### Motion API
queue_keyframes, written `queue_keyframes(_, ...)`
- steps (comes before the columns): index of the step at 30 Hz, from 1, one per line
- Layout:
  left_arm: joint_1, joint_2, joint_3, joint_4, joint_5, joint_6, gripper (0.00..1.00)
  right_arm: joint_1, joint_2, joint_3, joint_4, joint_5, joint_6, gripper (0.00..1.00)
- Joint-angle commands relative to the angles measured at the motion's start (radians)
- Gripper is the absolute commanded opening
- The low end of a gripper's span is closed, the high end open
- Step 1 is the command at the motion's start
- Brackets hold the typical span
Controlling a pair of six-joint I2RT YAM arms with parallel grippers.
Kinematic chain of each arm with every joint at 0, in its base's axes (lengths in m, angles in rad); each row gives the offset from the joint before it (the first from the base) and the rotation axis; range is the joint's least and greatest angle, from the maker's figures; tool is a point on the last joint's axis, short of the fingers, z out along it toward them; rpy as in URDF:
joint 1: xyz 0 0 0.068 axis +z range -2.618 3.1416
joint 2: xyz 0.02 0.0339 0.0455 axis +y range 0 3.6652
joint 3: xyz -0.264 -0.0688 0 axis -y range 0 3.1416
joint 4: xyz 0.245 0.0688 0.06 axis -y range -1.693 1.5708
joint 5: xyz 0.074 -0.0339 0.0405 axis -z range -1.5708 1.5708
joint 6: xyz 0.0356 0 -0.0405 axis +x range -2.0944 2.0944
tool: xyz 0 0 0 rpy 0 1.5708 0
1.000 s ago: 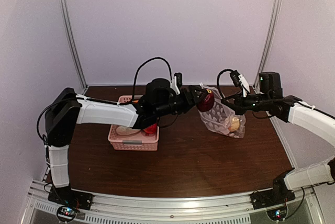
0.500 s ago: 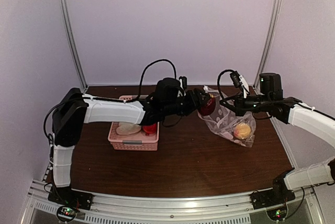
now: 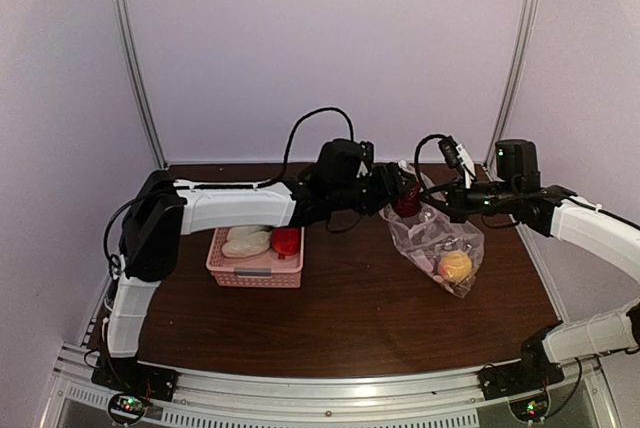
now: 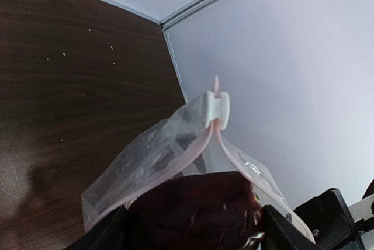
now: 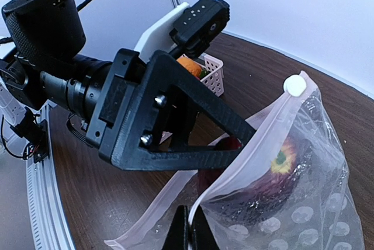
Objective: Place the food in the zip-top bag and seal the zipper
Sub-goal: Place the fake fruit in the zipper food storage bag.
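Crinkly transparent plastic zip-top bag (image 3: 432, 240) hangs at the far right of the dark wooden worktop (image 3: 350, 318), lower end resting on it, mouth lifted. Right claw (image 5: 190, 225) is pinched together on the near rim, holding it up. Left claw (image 3: 398, 195) is clamped on a dark red toy fruit (image 4: 193, 200) with a yellowish centre, right at the mouth. Right wrist view shows the fruit through the plastic, so it looks partly inside. White slider (image 4: 215, 108) sits at the far end of the zipper (image 5: 251, 139), and both rims spread apart from it. One yellow-orange round fruit (image 3: 455, 266) lies in the bottom of the bag. A whitish piece (image 3: 246, 241) and a red piece (image 3: 287, 240) wait in the pink slatted basket (image 3: 255, 276), well apart to the left. Step in hand, by my reading: drop this fruit in. To do it well, push the fruit fully below both rims before the fingers part, so it falls in and not onto the lip. Right side should hold the rim high and taut. Withdraw the left straight back along its entry line, clear of the slider and the loose far wall.
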Motion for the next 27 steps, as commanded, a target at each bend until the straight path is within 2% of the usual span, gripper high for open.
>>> queue_keyframes(1,-0.018,0.059,0.100,-0.117,0.044,0.027,0.42,-0.005,0.001,-0.005,0.011,-0.019,-0.029,0.00)
queue_keyframes(6,-0.022,0.057,0.102,-0.120,0.050,0.039,0.59,-0.006,-0.010,-0.008,0.011,-0.026,-0.031,0.00)
queue_keyframes(11,-0.022,0.048,0.095,-0.073,0.084,0.063,0.71,-0.006,-0.016,-0.008,0.005,-0.017,-0.040,0.00)
queue_keyframes(16,-0.022,0.023,0.066,-0.049,0.086,0.025,0.83,-0.009,-0.020,-0.009,-0.003,-0.017,-0.046,0.00)
queue_keyframes(19,-0.023,-0.003,0.050,-0.026,0.098,0.029,0.87,-0.014,-0.030,-0.010,-0.009,-0.012,-0.054,0.00)
queue_keyframes(21,-0.023,-0.020,0.041,0.006,0.114,0.033,0.96,-0.018,-0.036,-0.008,-0.013,-0.001,-0.059,0.00)
queue_keyframes(24,-0.023,-0.050,0.021,0.057,0.148,0.043,0.98,-0.029,-0.041,-0.008,-0.017,-0.002,-0.060,0.00)
queue_keyframes(27,-0.023,-0.092,-0.045,0.178,0.192,0.028,0.98,-0.036,-0.043,-0.013,-0.014,-0.002,-0.060,0.00)
